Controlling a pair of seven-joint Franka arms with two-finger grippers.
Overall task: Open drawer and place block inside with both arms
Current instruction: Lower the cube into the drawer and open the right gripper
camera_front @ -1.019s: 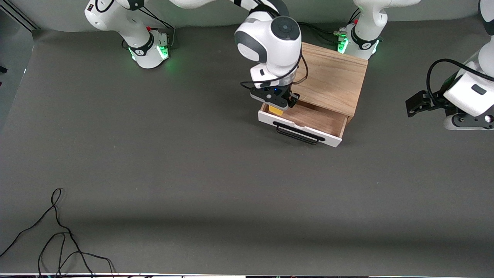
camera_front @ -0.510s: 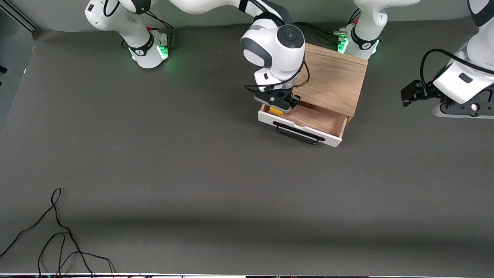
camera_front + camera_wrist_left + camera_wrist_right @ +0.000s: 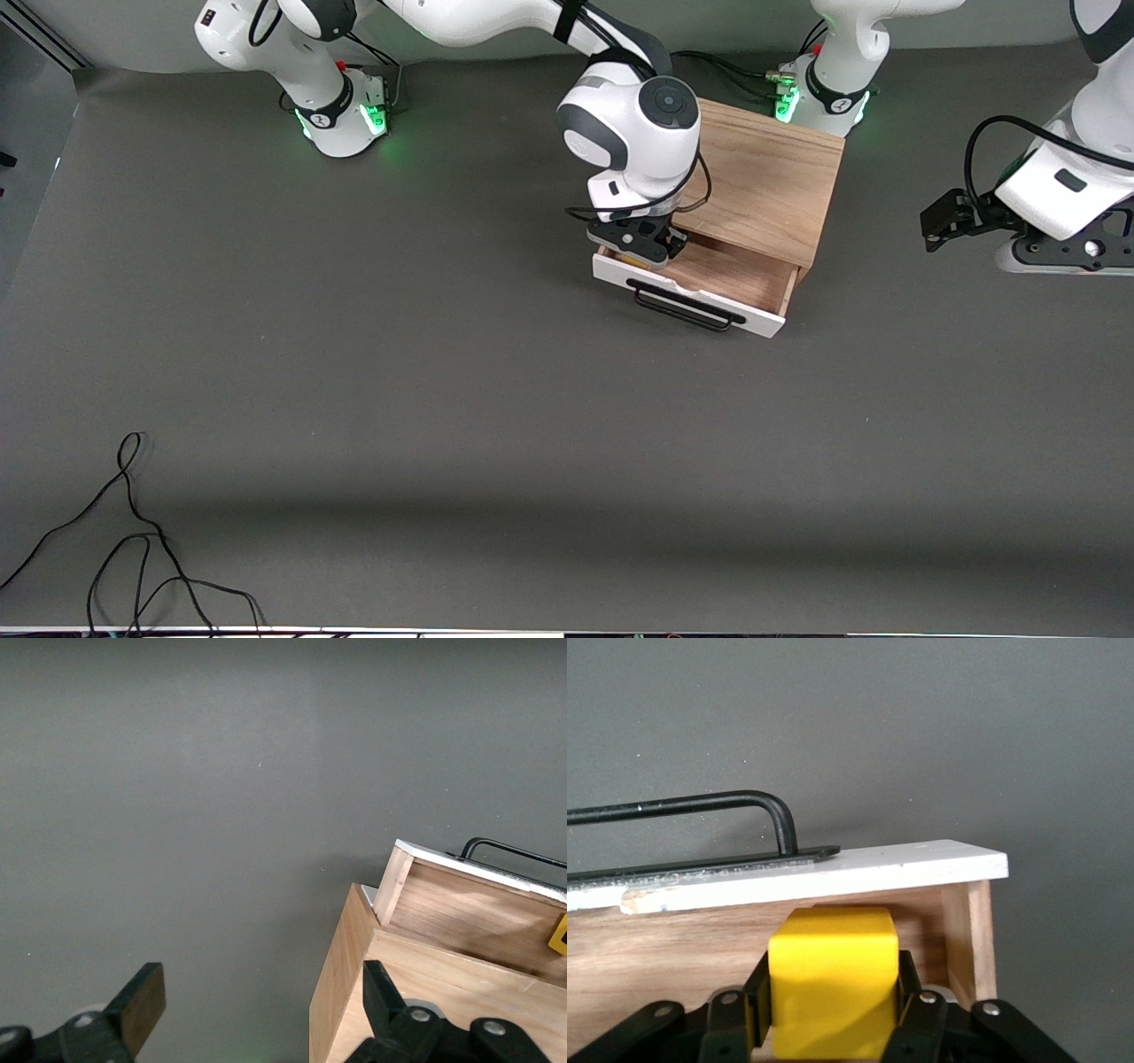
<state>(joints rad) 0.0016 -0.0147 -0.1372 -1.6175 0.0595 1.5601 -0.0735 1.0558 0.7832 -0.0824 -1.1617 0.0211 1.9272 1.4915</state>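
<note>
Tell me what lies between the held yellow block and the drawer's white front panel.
Nothing: in the right wrist view only bare wood inside the drawer separates the block from the white front panel.

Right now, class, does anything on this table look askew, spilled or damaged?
Nothing stands out. The drawer is open in its wooden box, the right gripper holds the block inside it, and the left gripper waits open.

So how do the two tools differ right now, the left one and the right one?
The right tool is shut on the yellow block, while the left tool is open and holds nothing. The right tool is low in the open drawer, at its end toward the right arm; the left tool waits off past the wooden box, toward the left arm's end. Both are black and two-fingered.
</note>
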